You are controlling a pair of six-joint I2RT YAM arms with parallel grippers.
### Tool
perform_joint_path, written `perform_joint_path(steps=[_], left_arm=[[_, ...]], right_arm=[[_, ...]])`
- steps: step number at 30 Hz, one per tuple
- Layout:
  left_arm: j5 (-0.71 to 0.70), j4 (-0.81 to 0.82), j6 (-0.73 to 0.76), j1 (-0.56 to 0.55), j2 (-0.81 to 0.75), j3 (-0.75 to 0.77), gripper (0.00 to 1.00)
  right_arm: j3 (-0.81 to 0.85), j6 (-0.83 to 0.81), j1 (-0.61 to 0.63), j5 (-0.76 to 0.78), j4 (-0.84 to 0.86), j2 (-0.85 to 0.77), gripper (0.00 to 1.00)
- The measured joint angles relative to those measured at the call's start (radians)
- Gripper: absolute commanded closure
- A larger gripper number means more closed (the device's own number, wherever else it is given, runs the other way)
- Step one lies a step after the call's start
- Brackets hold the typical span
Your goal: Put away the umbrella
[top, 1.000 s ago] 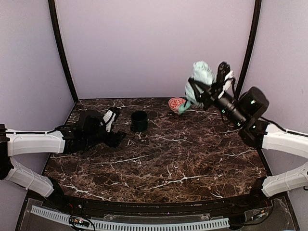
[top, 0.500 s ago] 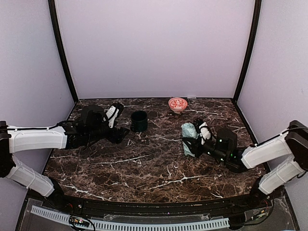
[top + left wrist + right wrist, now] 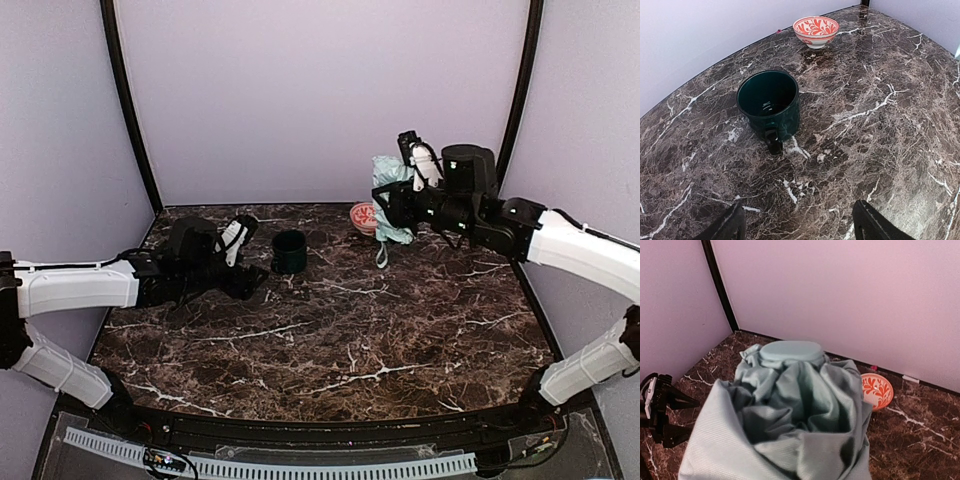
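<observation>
My right gripper [image 3: 408, 188] is clamped on the umbrella [image 3: 394, 228], holding it high in the air, nearer than the bowl [image 3: 366, 215]. I grip the bundle around its middle, I judge, so the loose mint fabric stays bunched instead of spilling open. From my right wrist camera the crumpled folds fill the view, with a smooth mint cap at the far end. The strap hangs free below the bundle, and the height keeps it from dragging on the worktop [image 3: 400, 330].

My left gripper [image 3: 797, 230] stands apart, holding nothing, well to the left of the bowl. It hovers low over the worktop, and the mug [image 3: 768, 102] sits between it and the bowl. I read this as a waiting pose, ready to help fold or strap the umbrella once it comes closer.

Half a second ago the umbrella was down near the worktop, well to the near right of the bowl. Now it is raised and back in front of the bowl, close to where it hung a second ago. My left arm has hardly shifted. The umbrella is not yet put away.
</observation>
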Motion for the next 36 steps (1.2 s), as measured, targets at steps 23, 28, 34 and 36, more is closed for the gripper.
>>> perform_joint_path(steps=[23,28,34,36], left_arm=[[0.336,0.203,0.014,-0.056,-0.144,-0.145,0.23],[0.536,0.463,-0.023,-0.145,-0.157,-0.182,0.11],[0.62,0.626,-0.092,-0.172,-0.084,-0.108,0.06],[0.622,0.664,-0.111,-0.175,-0.074,-0.09,0.06]], right_arm=[[-0.116,0.124,0.004,-0.886,0.151,0.161,0.56],[-0.129,0.237,0.011,-1.083,0.655,0.163,0.57],[-0.048,0.376,0.029,-1.215,1.051,0.257,0.58],[-0.039,0.394,0.034,-1.233,1.107,0.277,0.58]])
